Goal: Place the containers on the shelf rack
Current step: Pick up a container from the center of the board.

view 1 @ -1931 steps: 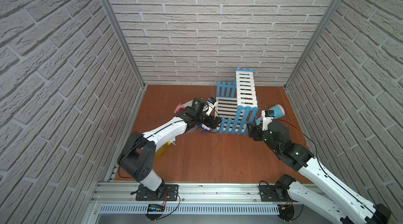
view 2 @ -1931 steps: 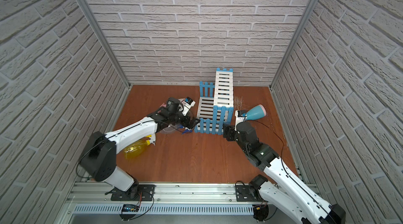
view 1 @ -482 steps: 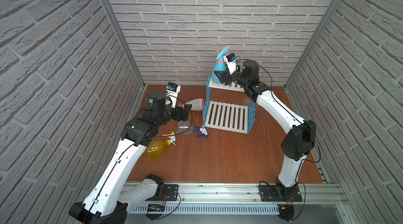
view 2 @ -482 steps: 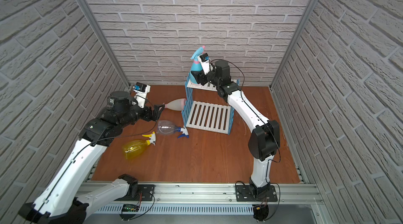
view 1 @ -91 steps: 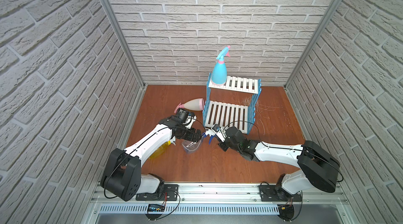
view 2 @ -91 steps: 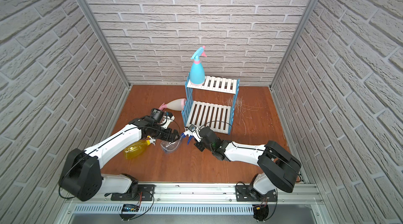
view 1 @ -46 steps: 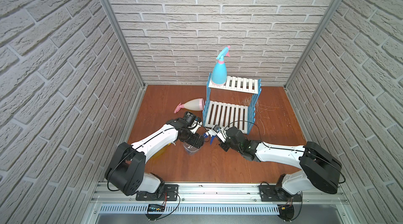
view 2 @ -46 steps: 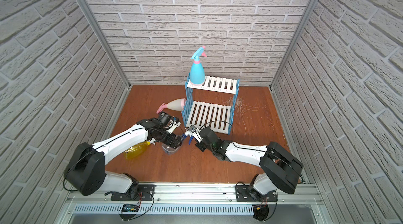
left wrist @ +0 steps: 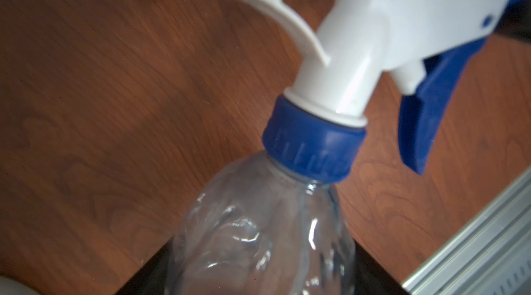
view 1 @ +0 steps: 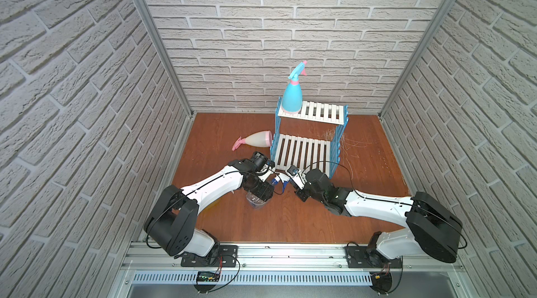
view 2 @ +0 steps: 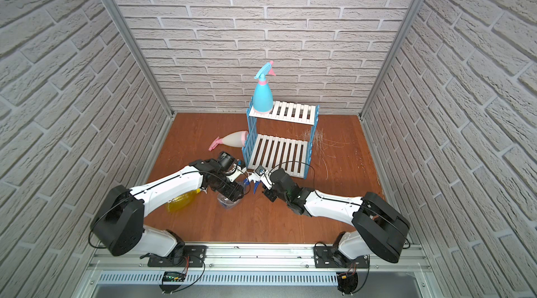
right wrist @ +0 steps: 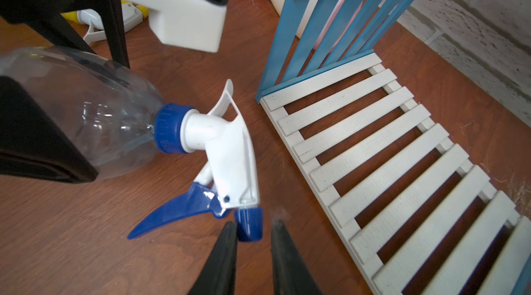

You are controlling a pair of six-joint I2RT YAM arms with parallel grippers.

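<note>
The rack point(view 1: 319, 112) stands upright, with two white slatted shelves between blue picket sides. A light-blue bottle point(view 1: 292, 99) with a pink collar stands on one end of the top shelf. The cream bottle point(view 1: 258, 139) lies on the floor, base just beside the rack. The clear bottle point(right wrist: 94, 118) lies tilted, its white-and-blue trigger toward the lower shelf. The yellow bottle point(view 2: 180, 202), partly hidden, lies farther off.

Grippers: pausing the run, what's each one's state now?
Left gripper: jaws around the clear bottle; whether clamped cannot be told.
Right gripper: nearly closed, jaws beside its blue nozzle.
</note>
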